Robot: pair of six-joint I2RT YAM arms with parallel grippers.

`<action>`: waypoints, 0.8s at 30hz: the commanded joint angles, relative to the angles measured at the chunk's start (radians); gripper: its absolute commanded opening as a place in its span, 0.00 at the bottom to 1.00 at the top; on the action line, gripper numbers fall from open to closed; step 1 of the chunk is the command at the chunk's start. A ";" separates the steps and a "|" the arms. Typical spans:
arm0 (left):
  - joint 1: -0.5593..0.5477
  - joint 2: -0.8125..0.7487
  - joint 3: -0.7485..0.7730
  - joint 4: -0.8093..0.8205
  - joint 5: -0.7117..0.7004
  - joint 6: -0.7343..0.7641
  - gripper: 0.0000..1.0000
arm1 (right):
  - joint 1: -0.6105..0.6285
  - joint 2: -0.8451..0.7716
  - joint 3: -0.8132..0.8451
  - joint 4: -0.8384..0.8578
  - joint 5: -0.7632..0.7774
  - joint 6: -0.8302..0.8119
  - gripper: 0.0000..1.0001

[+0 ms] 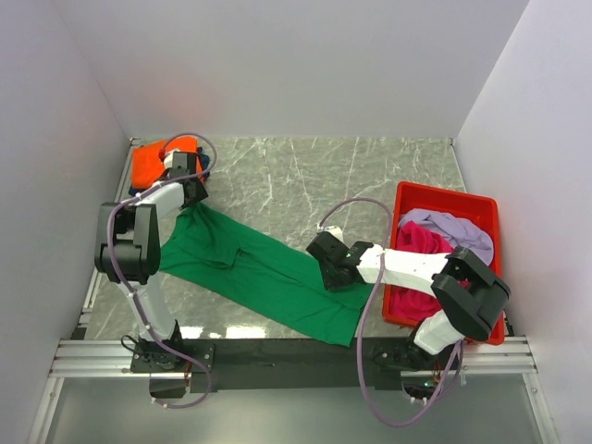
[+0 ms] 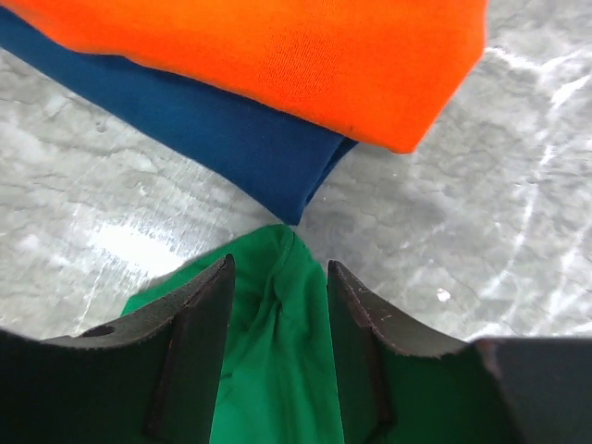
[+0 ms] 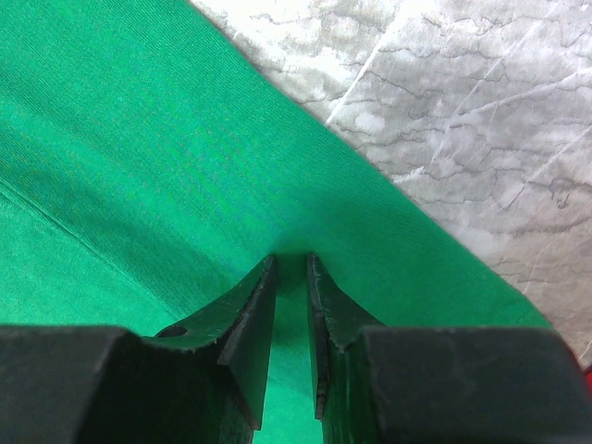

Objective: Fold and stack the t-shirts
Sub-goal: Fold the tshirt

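Observation:
A bright green t-shirt [image 1: 250, 268] lies stretched diagonally across the marble table, from back left to front right. My left gripper [image 1: 191, 196] is at its far left corner, where bunched green cloth [image 2: 277, 370] fills the narrow gap between the jaws [image 2: 279, 268]. My right gripper [image 1: 326, 252] is nearly shut over flat cloth in from the shirt's right edge [image 3: 139, 166], with no fold pinched between the jaws [image 3: 291, 259]. Just beyond the left gripper, a folded orange t-shirt [image 1: 148, 166] [image 2: 305, 55] lies on a folded navy t-shirt [image 2: 222, 139].
A red plastic bin [image 1: 444, 192] stands at the right edge. It holds a crumpled pale lilac t-shirt [image 1: 453, 227] and a magenta t-shirt [image 1: 421, 242]. White walls close in the table [image 1: 324, 176] on three sides. The right arm lies low between the bin and the green shirt.

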 commanded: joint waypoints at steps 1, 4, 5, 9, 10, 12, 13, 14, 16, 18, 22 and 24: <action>0.005 -0.084 -0.019 0.035 0.018 0.006 0.50 | 0.007 0.030 -0.001 -0.043 0.016 0.000 0.27; 0.003 -0.102 -0.046 0.043 0.037 0.004 0.48 | 0.006 0.029 -0.003 -0.043 0.016 0.000 0.27; 0.003 -0.103 -0.049 0.037 0.040 0.003 0.47 | 0.006 0.027 -0.007 -0.043 0.016 0.002 0.27; 0.003 -0.118 -0.087 0.018 0.035 -0.006 0.43 | 0.006 0.017 -0.013 -0.041 0.016 0.003 0.27; 0.003 -0.141 -0.106 0.027 0.032 -0.010 0.44 | 0.007 0.015 -0.015 -0.038 0.014 0.003 0.27; 0.005 -0.173 -0.166 0.033 0.031 -0.020 0.44 | 0.007 0.017 -0.016 -0.037 0.014 0.005 0.27; 0.003 -0.216 -0.187 0.038 0.038 -0.025 0.44 | 0.007 0.017 -0.019 -0.038 0.012 0.006 0.27; 0.005 -0.240 -0.233 0.047 0.046 -0.031 0.44 | 0.007 0.017 -0.019 -0.037 0.014 0.005 0.27; 0.005 -0.323 -0.284 0.053 0.049 -0.054 0.44 | 0.006 0.014 -0.019 -0.037 0.016 0.005 0.27; 0.003 -0.374 -0.356 0.052 0.029 -0.094 0.42 | 0.006 0.012 -0.019 -0.032 0.013 0.002 0.27; 0.003 -0.463 -0.459 0.034 -0.035 -0.137 0.43 | 0.007 0.007 -0.021 -0.018 0.005 -0.004 0.27; 0.005 -0.465 -0.474 0.018 -0.047 -0.154 0.43 | 0.007 0.007 -0.029 -0.011 0.000 -0.006 0.27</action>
